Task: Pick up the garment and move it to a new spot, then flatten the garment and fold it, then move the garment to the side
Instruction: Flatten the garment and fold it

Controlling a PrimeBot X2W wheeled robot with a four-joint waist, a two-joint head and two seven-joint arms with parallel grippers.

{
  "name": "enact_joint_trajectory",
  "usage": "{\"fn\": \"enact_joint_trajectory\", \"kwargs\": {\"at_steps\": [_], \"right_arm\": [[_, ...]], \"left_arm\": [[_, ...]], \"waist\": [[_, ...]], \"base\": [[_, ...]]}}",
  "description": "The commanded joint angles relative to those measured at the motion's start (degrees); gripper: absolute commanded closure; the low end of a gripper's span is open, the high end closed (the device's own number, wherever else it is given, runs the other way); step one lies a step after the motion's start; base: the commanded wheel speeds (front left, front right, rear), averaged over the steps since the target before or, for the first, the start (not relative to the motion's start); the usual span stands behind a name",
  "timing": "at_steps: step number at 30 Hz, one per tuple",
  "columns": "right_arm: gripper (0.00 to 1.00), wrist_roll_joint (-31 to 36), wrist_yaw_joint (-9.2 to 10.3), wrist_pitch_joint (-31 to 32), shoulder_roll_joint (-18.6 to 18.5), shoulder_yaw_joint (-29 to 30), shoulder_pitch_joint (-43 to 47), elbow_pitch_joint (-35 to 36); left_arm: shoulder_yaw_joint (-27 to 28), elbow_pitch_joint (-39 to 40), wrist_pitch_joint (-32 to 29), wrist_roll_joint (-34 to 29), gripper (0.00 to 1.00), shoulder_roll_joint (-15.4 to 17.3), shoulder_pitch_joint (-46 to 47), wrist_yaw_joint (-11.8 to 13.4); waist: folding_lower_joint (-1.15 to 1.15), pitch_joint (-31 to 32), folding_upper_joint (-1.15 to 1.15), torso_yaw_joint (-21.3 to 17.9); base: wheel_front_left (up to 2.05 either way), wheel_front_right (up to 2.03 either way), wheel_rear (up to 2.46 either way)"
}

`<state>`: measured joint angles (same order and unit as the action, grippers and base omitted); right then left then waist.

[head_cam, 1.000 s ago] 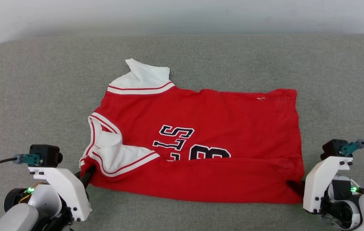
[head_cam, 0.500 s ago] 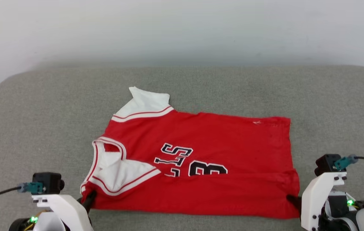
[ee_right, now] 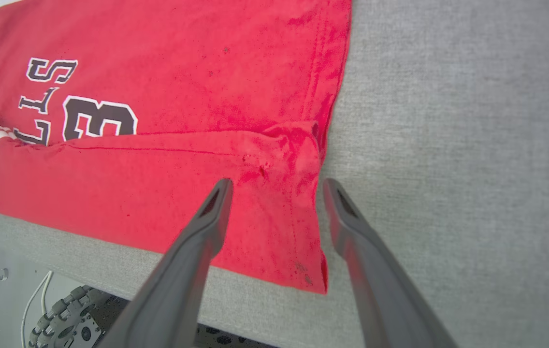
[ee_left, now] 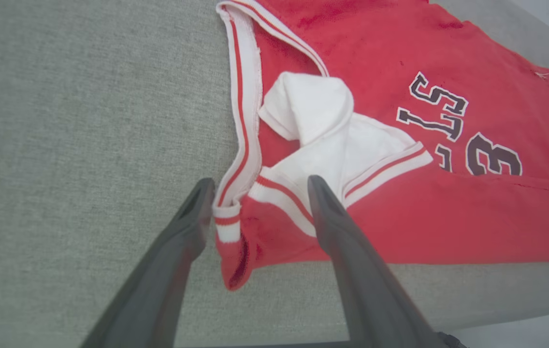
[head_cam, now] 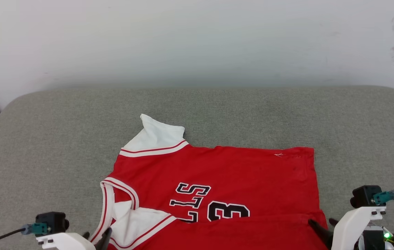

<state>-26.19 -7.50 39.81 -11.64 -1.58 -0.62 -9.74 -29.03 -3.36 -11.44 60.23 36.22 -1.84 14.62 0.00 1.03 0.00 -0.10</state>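
The left gripper (ee_left: 260,183) has its fingers spread, clasping nothing, one on either side of the collar-end corner of the garment (head_cam: 235,177). The right gripper (ee_right: 278,186) is also spread, straddling the hem corner. Whether the fingertips touch cloth is unclear. The red jersey lies flat on a grey cushion (head_cam: 61,139). Its near strip is folded over, hiding part of the black lettering. The head view cuts off its near edge and both wrists.
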Motion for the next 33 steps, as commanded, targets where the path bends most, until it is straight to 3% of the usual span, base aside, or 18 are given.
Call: {"fn": "enact_joint_trajectory", "kwargs": {"at_steps": [1, 9, 17, 23, 29, 33], "right_arm": [[0.0, 0.4, 0.02, -2.3, 0.0, -0.3, 0.4, 0.7], [0.0, 5.5, 0.02, -21.4, 0.2, -0.2, -1.7, 4.7], [0.0, 9.1, 0.02, -33.1, 1.3, -1.0, -6.1, 9.6], [0.0, 12.1, 0.02, -35.9, 3.4, 0.2, -9.5, 14.9], [0.0, 13.6, 0.02, -36.7, 5.7, 0.4, -11.6, 18.3], [0.0, 13.8, 0.02, -36.8, 6.8, -0.6, -12.5, 19.8]], "left_arm": [[0.5, -0.3, 1.3, -0.8, 0.0, -0.2, 1.4, 0.1], [3.3, -1.3, 10.7, -6.1, 0.0, -1.6, 7.3, 1.2], [4.4, -0.1, 11.2, -8.8, 0.0, -1.0, 18.0, -0.2], [4.6, -0.4, 6.3, -10.5, 0.0, 1.7, 28.9, -1.3], [4.3, -5.4, -3.3, -8.7, 0.0, 5.4, 39.5, -5.3], [3.4, -9.9, -12.9, -6.0, 0.0, 7.9, 44.9, -8.2]], "waist": [[0.0, -0.1, 0.0, -0.1], [0.0, -0.9, 0.0, -2.2], [0.0, -6.5, 0.0, -5.9], [0.0, -14.3, 0.0, -8.5], [0.0, -20.5, 0.0, -11.9], [0.0, -23.2, 0.0, -14.3]], "base": [[0.0, 0.0, 0.0], [0.0, 0.0, 0.0], [0.0, 0.0, 0.0], [0.0, 0.0, 0.0], [0.0, 0.0, 0.0], [0.0, 0.0, 0.0]]}}
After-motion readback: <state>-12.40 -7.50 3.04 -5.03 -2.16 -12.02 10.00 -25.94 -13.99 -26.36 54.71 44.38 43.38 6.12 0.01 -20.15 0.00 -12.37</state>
